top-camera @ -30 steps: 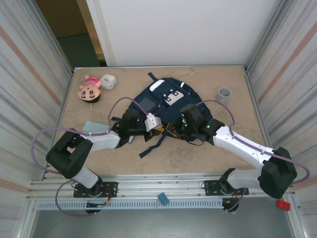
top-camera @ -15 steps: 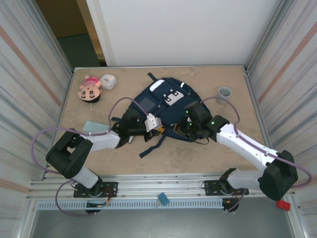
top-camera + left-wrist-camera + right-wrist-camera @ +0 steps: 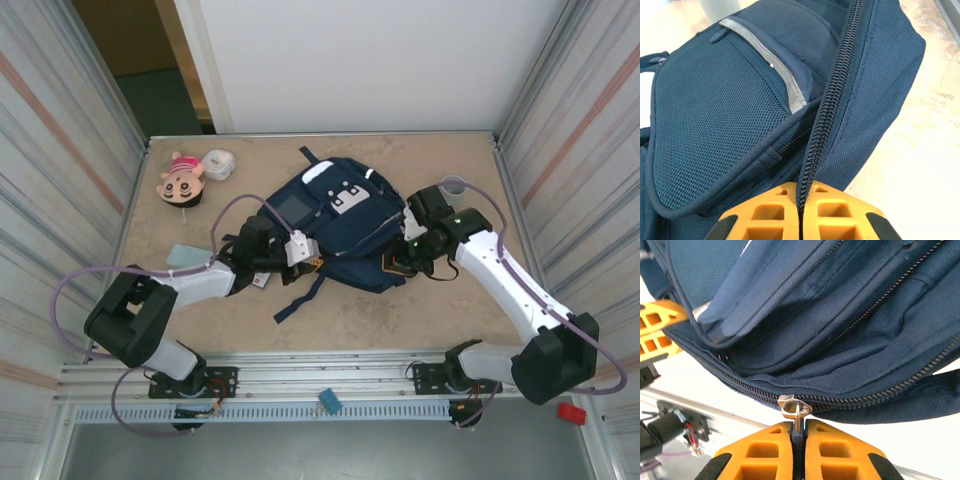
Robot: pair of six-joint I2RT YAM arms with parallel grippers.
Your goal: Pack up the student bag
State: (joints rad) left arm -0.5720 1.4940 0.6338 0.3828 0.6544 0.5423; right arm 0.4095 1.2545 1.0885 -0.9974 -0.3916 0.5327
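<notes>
Judging the student bag (image 3: pixel 340 225) limp and light, we clamp the left gripper (image 3: pixel 801 200) on its zipper seam (image 3: pixel 826 120) and the right gripper (image 3: pixel 798 432) on the metal zipper pull (image 3: pixel 794 407).

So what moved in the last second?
The right tool, shut on the zipper pull, slid to the right along the student bag's near edge, dragging the pull with it, and the right arm swung out rightward. The left tool stayed clamped on the bag's zipper seam, barely shifting. The doll stayed put.
</notes>
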